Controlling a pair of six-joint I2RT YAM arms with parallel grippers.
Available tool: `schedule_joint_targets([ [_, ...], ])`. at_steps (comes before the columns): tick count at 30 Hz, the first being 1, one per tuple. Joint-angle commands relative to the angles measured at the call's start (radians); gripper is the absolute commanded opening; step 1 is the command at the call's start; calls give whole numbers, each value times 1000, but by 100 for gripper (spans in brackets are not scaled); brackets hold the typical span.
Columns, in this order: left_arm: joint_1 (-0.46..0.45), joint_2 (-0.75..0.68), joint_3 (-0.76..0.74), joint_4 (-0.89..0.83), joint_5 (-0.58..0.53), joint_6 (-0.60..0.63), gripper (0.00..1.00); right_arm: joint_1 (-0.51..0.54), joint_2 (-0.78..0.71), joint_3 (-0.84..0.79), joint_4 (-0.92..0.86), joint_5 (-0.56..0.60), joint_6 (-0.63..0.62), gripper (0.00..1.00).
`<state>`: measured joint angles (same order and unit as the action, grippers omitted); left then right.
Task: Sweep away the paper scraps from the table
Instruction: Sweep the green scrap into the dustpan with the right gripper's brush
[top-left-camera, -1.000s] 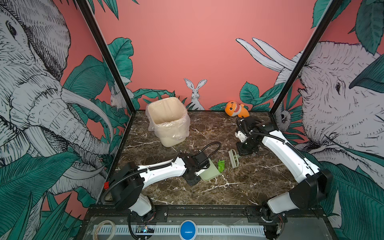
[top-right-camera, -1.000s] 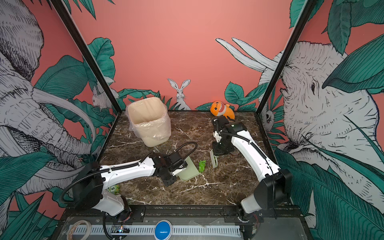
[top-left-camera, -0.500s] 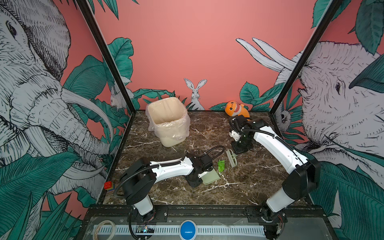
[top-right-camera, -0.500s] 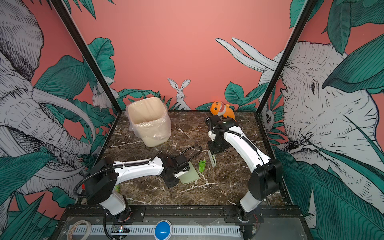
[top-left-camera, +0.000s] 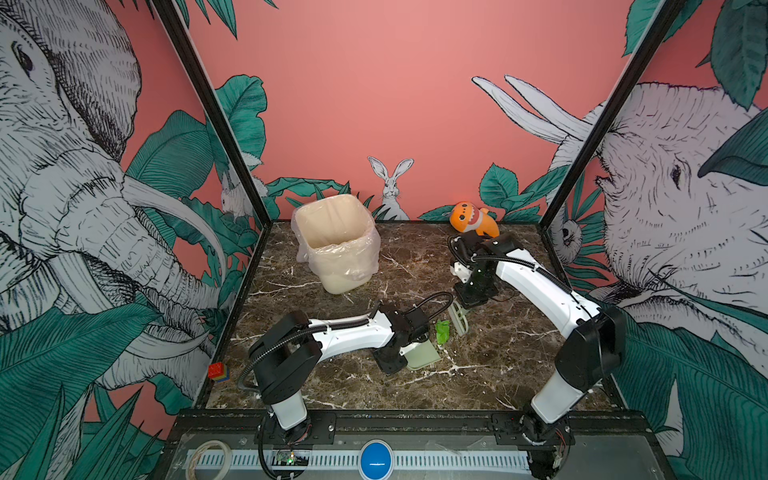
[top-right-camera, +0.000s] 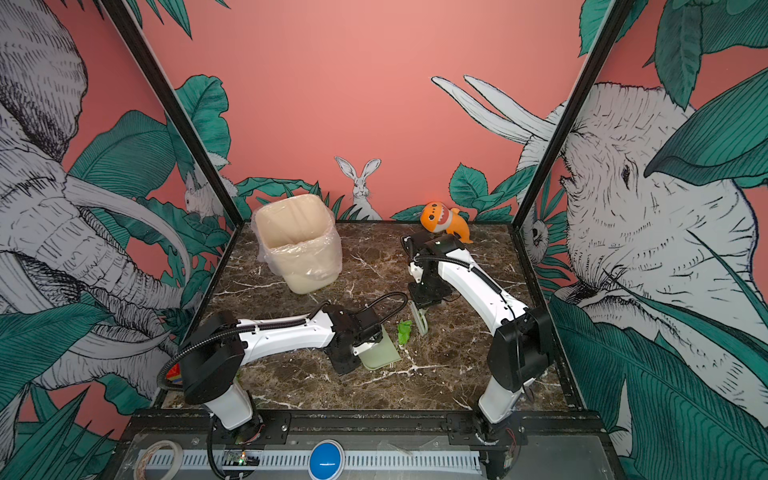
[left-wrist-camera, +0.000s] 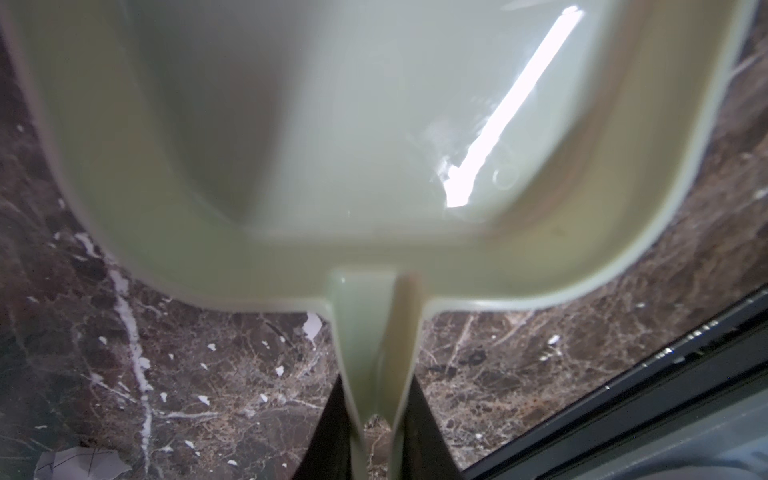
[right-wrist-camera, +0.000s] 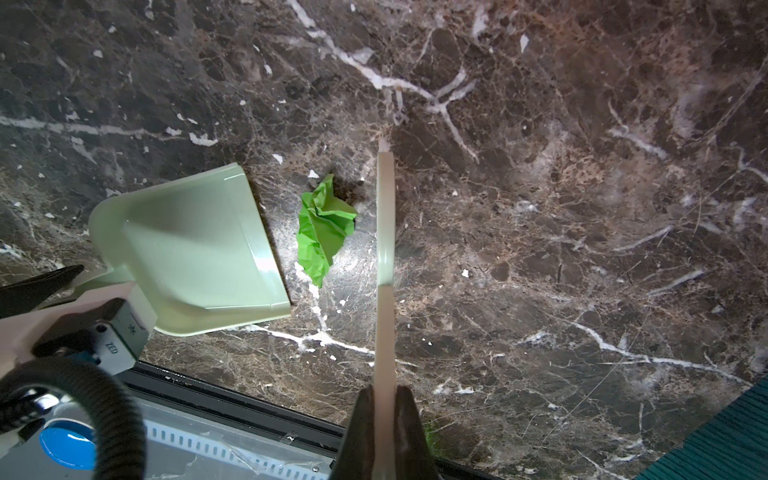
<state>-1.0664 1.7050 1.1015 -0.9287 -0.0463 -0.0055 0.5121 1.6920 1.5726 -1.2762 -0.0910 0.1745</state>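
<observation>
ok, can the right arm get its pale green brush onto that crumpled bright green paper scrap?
Probably yes: the right gripper holds the pale green brush just beside the crumpled green paper scrap, only bare marble table between them; the pale green plastic dustpan faces it from the other side.

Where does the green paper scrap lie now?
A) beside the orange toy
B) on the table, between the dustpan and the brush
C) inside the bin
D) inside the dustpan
B: the green paper scrap lies on the table, with the dustpan on one side and the brush on the other.
</observation>
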Motion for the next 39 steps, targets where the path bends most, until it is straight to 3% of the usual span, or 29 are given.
schedule_joint_targets([
  [1,-6,5,29,-36,-9,10,15,24,15,32,-28,-9,-6,0],
  [11,-6,24,31,-35,-14,16,15,94,31,50,-20,-44,23,0],
  [19,-6,20,28,-34,-16,18,15,147,-31,19,53,-261,64,0],
  [22,-6,18,24,-32,-16,16,15,147,-70,0,63,-287,81,0],
  [31,-6,16,23,-28,-10,15,15,108,-105,-20,-46,-57,44,0],
  [39,-6,16,24,-27,-8,15,15,143,-98,-99,15,-122,75,0],
])
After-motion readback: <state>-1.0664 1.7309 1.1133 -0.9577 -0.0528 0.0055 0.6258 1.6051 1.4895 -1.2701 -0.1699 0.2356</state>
